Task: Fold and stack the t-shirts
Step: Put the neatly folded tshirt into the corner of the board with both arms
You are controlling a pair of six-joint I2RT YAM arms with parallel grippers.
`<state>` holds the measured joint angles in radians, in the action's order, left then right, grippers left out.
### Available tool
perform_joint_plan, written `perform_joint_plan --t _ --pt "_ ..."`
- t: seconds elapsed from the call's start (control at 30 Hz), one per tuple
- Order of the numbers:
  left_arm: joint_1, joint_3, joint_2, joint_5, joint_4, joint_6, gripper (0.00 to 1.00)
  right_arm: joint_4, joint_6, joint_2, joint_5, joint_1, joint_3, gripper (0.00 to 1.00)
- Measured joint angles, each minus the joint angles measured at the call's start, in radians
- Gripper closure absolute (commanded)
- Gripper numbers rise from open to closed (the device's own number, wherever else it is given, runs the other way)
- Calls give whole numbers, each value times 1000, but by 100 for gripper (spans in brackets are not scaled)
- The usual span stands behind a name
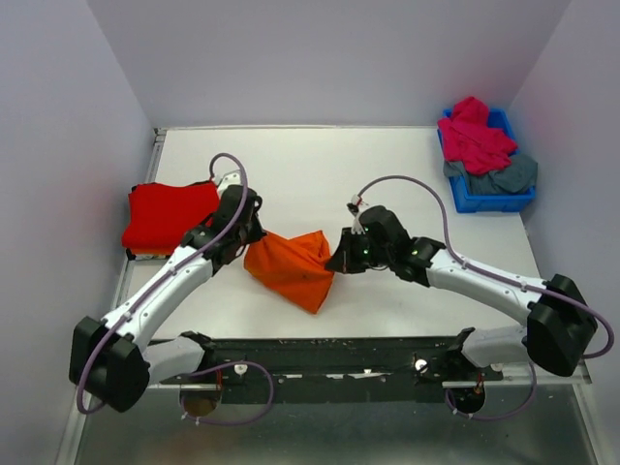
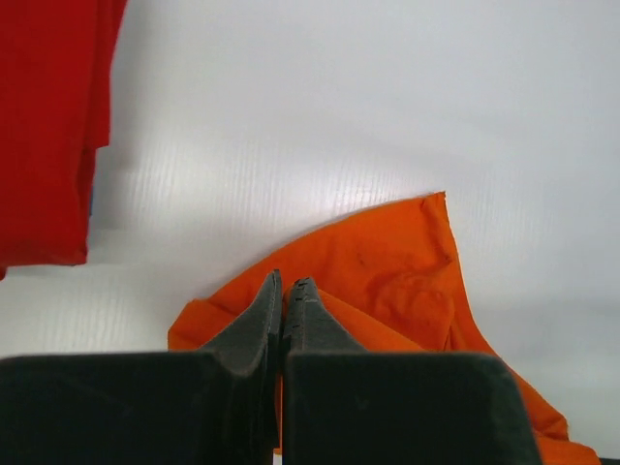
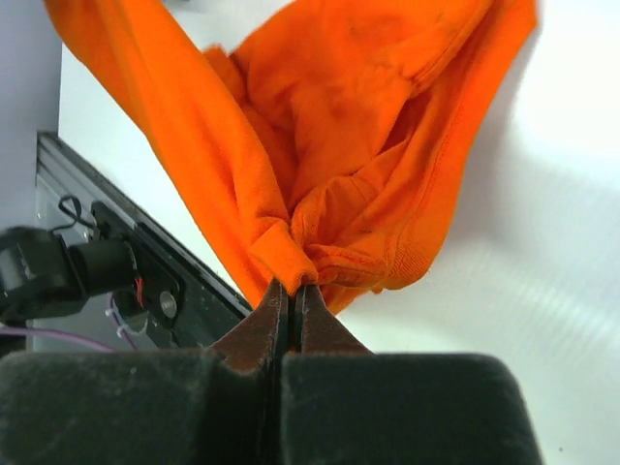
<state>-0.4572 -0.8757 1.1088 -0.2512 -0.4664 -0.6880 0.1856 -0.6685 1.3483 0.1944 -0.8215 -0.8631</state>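
Right gripper (image 3: 291, 291) has its jaws pressed together on a bunched hem of the orange shirt (image 3: 339, 145), and the cloth rises and fans away from the tips. From the top view this gripper (image 1: 341, 260) sits at the shirt's right end, with its arm reaching in from the near right corner.

The left gripper (image 2: 288, 286) also has its jaws together. Its tips sit at the edge of the orange shirt (image 2: 387, 271), where a fold of cloth runs up to them, and they appear to pinch it. From above, this gripper (image 1: 247, 237) is at the shirt's upper left corner.

The orange shirt (image 1: 291, 266) spans the gap between the two grippers near the middle of the table (image 1: 320, 165), toward the near side. It is bunched, and one corner points down toward the black rail (image 1: 329, 354) that carries the arm bases. Whether its lower part touches the table I cannot tell.

The red shirt (image 1: 167, 215) lies folded flat at the table's left edge, just beyond the left gripper and apart from the orange one. The left wrist view shows it as a red block (image 2: 48, 126) at the upper left.

At the far right corner a blue bin (image 1: 494, 201) holds the pink shirt (image 1: 475, 136), crumpled on top and spilling over the rim. The grey-blue shirt (image 1: 509, 174) is crumpled beside and beneath it.
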Motion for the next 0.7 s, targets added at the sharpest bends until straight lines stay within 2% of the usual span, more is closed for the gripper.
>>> perform_joint_plan --t 0.13,0.3,0.47,0.5,0.57,0.6,0.63,0.7 --pt "-48 -39 136 -12 76 0 100 17 -39 -61 -25 52 43 99" --pt "-66 -126 329 -28 180 23 100 27 -39 -45 -63 145 50 99" --pt "-71 -215 518 27 317 37 100 27 -34 -27 -102 249 73 99" --pt "-72 -235 552 39 333 37 89 27 -29 -12 -105 275 74 92" --pt "-76 -290 629 63 354 42 50 21 -13 37 -109 319 72 66" --pt "-77 -314 661 76 352 52 37 21 -6 68 -110 335 68 58" --pt "-77 -349 703 76 356 52 29 25 1 100 -113 347 61 50" --pt "-74 -402 751 76 352 68 13 44 19 153 -121 363 50 41"
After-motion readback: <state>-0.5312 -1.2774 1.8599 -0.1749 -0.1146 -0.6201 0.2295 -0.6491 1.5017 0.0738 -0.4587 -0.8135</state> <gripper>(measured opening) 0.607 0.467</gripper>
